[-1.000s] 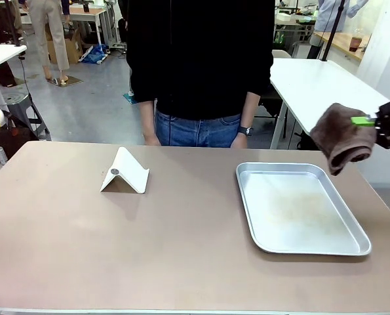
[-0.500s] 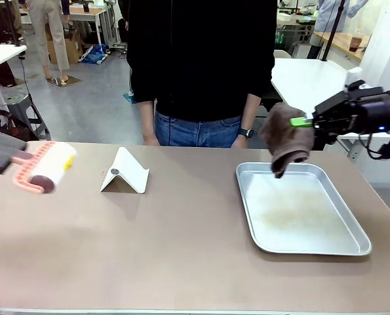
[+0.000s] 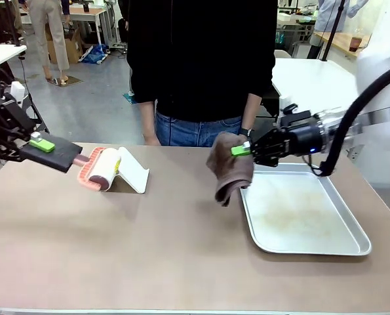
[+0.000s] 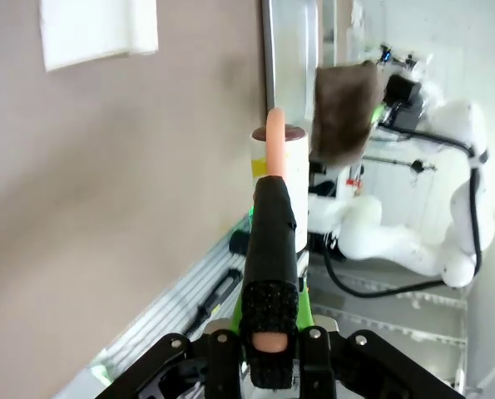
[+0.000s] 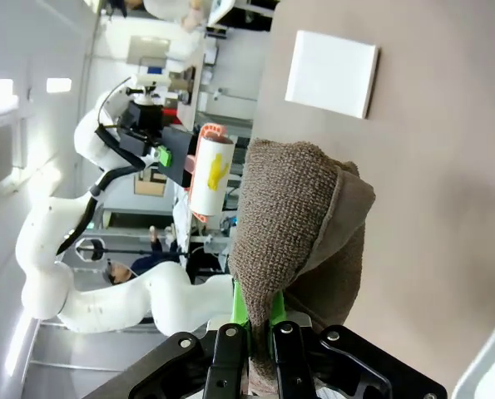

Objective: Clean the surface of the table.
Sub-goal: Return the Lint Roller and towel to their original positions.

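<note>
On the table (image 3: 149, 249), a folded stand (image 3: 129, 172) sat at the far left-centre and a metal tray (image 3: 352, 248) lay to the right. A lint roller (image 3: 101, 168), held by the left gripper (image 3: 57, 152), hung just left of the stand. A cloth (image 3: 229, 167), pinched in the right gripper (image 3: 247, 149), hung just left of the tray. A person (image 3: 201, 65) stood behind the table's far edge.

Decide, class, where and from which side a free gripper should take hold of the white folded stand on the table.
Probably by the top ridge of the white folded stand, coming from above with one finger on each sloping face. It sits like a tent on the table, so the ridge is its thinnest part. The lint roller, held in the left gripper, crowds its left side, which favours coming from above.
</note>
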`<state>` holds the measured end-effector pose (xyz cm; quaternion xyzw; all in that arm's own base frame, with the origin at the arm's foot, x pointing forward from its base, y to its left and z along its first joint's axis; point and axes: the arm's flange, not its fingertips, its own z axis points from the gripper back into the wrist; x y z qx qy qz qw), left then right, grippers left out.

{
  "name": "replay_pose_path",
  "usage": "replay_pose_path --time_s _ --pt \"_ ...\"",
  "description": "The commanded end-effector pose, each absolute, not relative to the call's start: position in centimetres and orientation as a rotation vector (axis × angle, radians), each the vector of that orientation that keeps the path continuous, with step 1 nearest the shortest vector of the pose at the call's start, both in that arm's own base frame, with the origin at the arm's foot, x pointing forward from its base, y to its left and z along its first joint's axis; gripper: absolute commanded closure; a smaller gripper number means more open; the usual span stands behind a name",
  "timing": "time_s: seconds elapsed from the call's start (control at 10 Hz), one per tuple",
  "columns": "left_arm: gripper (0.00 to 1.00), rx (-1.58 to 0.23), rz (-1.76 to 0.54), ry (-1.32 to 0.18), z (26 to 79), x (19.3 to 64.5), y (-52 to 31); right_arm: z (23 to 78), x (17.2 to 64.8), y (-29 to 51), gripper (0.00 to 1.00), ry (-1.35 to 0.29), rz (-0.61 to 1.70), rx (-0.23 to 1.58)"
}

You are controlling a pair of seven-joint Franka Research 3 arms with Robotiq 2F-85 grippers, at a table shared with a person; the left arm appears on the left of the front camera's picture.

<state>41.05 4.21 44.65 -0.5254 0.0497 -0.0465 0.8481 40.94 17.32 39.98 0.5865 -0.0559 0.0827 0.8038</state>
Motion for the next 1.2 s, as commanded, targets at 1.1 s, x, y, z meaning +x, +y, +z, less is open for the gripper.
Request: replay_pose_path --time_s 1.1 --pt "0.78 -0.944 -0.017 -0.038 41.5 48.6 -1.6 34.7 44.9 23.9 0.91 -0.144 0.127 1.081"
